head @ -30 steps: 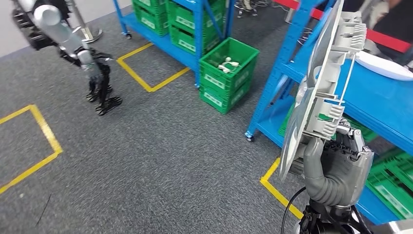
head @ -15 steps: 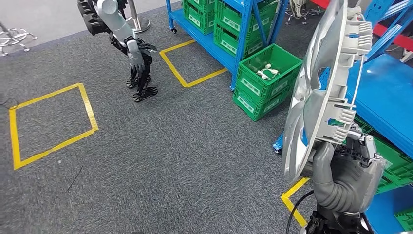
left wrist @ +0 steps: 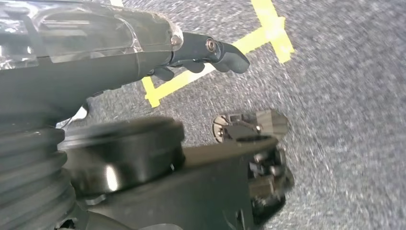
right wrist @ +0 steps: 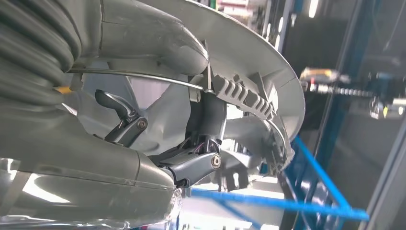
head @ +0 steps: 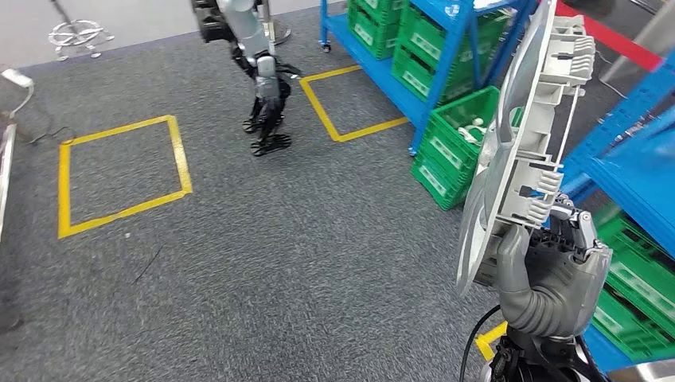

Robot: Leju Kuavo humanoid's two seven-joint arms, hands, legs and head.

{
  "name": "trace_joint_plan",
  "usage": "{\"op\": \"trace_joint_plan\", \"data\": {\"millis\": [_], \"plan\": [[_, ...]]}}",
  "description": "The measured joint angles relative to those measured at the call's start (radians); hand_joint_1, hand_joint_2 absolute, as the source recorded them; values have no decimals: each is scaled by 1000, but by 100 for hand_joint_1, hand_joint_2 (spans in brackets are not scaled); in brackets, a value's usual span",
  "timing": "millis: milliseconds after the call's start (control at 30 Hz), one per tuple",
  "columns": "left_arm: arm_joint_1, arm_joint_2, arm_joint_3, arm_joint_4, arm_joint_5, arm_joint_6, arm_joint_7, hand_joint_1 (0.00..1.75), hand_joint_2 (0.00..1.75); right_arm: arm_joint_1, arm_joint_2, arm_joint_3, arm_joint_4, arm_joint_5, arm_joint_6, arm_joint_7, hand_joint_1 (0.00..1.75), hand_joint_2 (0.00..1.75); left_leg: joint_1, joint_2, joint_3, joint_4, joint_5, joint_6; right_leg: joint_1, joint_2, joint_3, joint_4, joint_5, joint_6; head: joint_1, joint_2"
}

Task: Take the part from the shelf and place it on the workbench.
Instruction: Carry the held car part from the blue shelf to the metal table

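1. The grey part is held upright in the right hand, fingers wrapped round its lower edge, beside the blue shelf.
2. The left hand hangs over the carpet, left of the shelf, fingers loosely apart, holding nothing.

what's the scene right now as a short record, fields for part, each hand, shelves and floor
part: large grey plastic part, held upright
right hand: right hand grips the part's lower edge
left hand: left hand hangs over the carpet, holding nothing; fingers curl loosely downward
shelves: blue shelves with green crates, behind the part
floor: grey carpet with yellow tape squares
task state: part is off the shelf; not yet on a workbench
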Motion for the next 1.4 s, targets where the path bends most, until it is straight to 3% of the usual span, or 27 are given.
{"op": "trace_joint_plan", "data": {"millis": [67, 133, 167, 200, 267, 333, 400, 433, 467, 500, 533, 600, 667, 700, 767, 833, 900, 967, 1033, 1067, 1133, 1167, 1200, 1233, 1267, 1333, 1400], "plan": [[-1, -1, 0, 0, 0, 0, 0, 0, 175, 1, -1, 0, -1, 0, 0, 0, 175, 175, 2, -27, 2, -4, 5, 12, -3, 50, -35, 89, -57, 3, 9, 0], [-1, -2, 0, 0, 0, 0, 0, 0, 175, 2, -3, 0, -1, 0, -1, 0, 175, 175, -2, -56, 2, -3, 6, 19, -1, 83, -99, 225, -115, 0, 20, 0], [0, -2, 0, 0, 0, 0, 0, 0, 175, 2, -3, 0, -1, 0, -1, 0, 175, 175, -5, -71, 2, -3, 6, 21, 0, 88, -121, 266, -122, -2, 24, 0], [1, -2, 0, 0, 0, 0, 0, 0, 175, 2, -3, 0, 0, 0, -1, 0, 175, 175, -7, -85, 3, -2, 7, 21, 1, 91, -128, 272, -108, -6, 26, 0], [2, -2, 0, 0, 0, 0, 0, 0, 175, 2, -4, 0, 0, 0, -1, 0, 175, 175, -9, -110, 8, -2, 7, 22, 3, 104, -94, 175, -32, -16, 29, 0], [2, -2, 0, 0, 0, 0, 0, 0, 175, 1, -4, 0, 0, 0, -1, 0, 175, 175, -11, -129, 8, 0, 7, 19, 4, 139, -47, 56, 28, -27, 31, 0], [2, -3, 0, 0, 0, -3, 0, 0, 175, 0, -4, 0, 0, 0, -1, 0, 175, 175, -9, -141, -1, 1, 11, 11, 6, 158, -31, 10, 36, -33, 34, 0], [4, -3, 0, 0, 0, -4, 0, 0, 175, -1, -4, 0, 0, 0, -1, 0, 175, 175, -7, -147, -5, 0, 14, 6, 7, 153, -29, 2, 37, -36, 35, 0], [5, -3, 0, 0, 0, -5, 1, 0, 175, -2, -4, 0, 0, 0, 0, 0, 175, 175, -7, -142, -7, 2, 12, 1, 6, 144, -28, -3, 39, -40, 35, 0], [6, -2, 0, 0, 0, -5, 2, 0, 175, -2, -4, 0, 0, 0, 0, 0, 175, 175, -9, -119, -12, 11, 4, -3, 5, 136, -26, -8, 43, -44, 33, 0], [6, -2, 0, 0, 0, -5, 2, 0, 175, -2, -4, 0, 0, 0, 0, 0, 175, 175, -10, -90, -25, 37, -16, -8, 4, 125, -24, -13, 46, -48, 28, 0], [3, -2, 0, 0, 0, -5, 3, 0, 175, -1, -4, 0, 0, 0, 0, 0, 175, 175, -6, -39, -76, 144, -78, -19, 4, 101, -22, -18, 48, -53, 15, 0], [3, -3, 0, 0, 0, -5, 3, 0, 175, -1, -4, 0, 0, 0, -1, 0, 175, 175, 6, -36, -128, 254, -119, -30, 4, 75, -22, -17, 47, -53, 6, 0], [4, -3, 0, 0, 0, -5, 3, 0, 175, -1, -4, 0, 0, 0, -1, 0, 175, 175, 12, -37, -134, 268, -115, -34, 4, 62, -22, -17, 46, -52, 3, 0], [5, -2, 0, 0, 0, -5, 3, 0, 175, -1, -4, 0, 0, 0, -1, 0, 175, 175, 19, -21, -85, 184, -60, -40, 3, 40, -19, -16, 43, -47, -2, 0], [4, -2, 0, 0, 0, -5, 3, 0, 175, -2, -4, 0, 0, 0, -1, 0, 175, 175, 15, 33, -13, 55, -14, -39, 6, 24, -14, -13, 36, -36, -5, 0], [3, -2, 0, 0, 0, -6, 3, 0, 175, -2, -3, 0, 0, 1, -1, 0, 175, 175, 6, 60, 12, 5, -9, -27, 8, 8, -10, -11, 31, -25, -3, 0], [3, -2, 0, 0, 0, -6, 3, 0, 175, -3, -3, 1, 0, 1, -1, 0, 175, 175, 1, 35, 10, 2, -6, -12, 5, -10, -6, -11, 26, -15, 0, 0], [3, -1, 0, 0, 0, -5, 1, 0, 175, -3, -3, 1, 0, 0, -1, 0, 175, 175, 2, 7, 11, -2, -1, 2, -1, 11, -12, 14, 1, -6, 3, 0], [1, -1, 0, 0, 0, -5, -1, 0, 175, -2, -3, 1, 0, 0, -2, 0, 175, 175, 3, -7, 12, -4, 1, 8, -3, 35, -28, 56, -27, -4, 7, 0], [0, -3, 0, 0, 1, -5, -5, 0, 175, 0, -4, 1, 1, -1, -2, 0, 175, 175, 0, -36, 12, -4, 2, 17, -2, 76, -87, 190, -91, -6, 17, 0], [0, -3, 0, 0, 1, -5, -7, 0, 175, 1, -4, 1, 2, -2, -3, 0, 175, 175, -3, -51, 13, -4, 3, 19, -1, 84, -115, 249, -109, -8, 21, 0], [1, -3, 0, 0, 1, -5, -8, 0, 175, 1, -4, 1, 3, -3, -3, 0, 175, 175, -5, -66, 13, -4, 3, 21, -1, 88, -132, 279, -109, -10, 24, 0], [1, -3, 0, 0, 2, -5, -9, 0, 175, 1, -3, 1, 5, -5, -2, 0, 175, 175, -7, -81, 15, -3, 3, 21, -1, 91, -132, 269, -87, -14, 26, 0], [2, -3, 0, 0, 3, -5, -9, 0, 175, 0, -3, 1, 7, -7, -2, 0, 175, 175, -7, -96, 17, -2, 3, 21, 0, 97, -116, 220, -48, -19, 28, 0], [2, -3, 0, 0, 5, -5, -10, 0, 175, -3, -3, 1, 10, -15, -1, -1, 175, 175, -8, -120, 16, 0, 3, 20, -1, 131, -70, 91, 26, -28, 32, 0], [1, -3, 0, 0, 7, -4, -13, 0, 175, -8, -3, 1, 14, -22, 1, -4, 175, 175, -7, -137, 7, 3, 7, 12, -1, 156, -44, 19, 46, -31, 35, 0]]}}
